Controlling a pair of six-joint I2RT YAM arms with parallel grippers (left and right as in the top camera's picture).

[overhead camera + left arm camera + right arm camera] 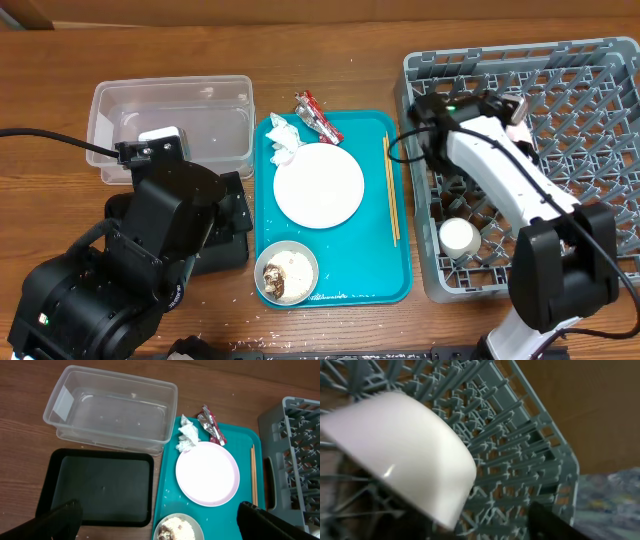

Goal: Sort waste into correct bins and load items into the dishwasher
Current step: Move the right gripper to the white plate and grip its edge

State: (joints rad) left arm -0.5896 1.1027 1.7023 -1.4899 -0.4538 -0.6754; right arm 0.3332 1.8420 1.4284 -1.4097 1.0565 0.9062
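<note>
The teal tray holds the round plate, the red wrapper, the white tissue, the chopsticks and a bowl of rice crumbs with brown bits. My left gripper is open and empty above the black tray. My right gripper is inside the grey rack. In the right wrist view it is open, with a tilted pale pinkish-white bowl lying between its fingers on the rack's pegs. A white cup sits in the rack.
The clear tub stands at the back left, with the black tray in front of it, mostly under my left arm. The tub holds nothing but a few specks. Loose rice grains lie on the teal tray and the table edge.
</note>
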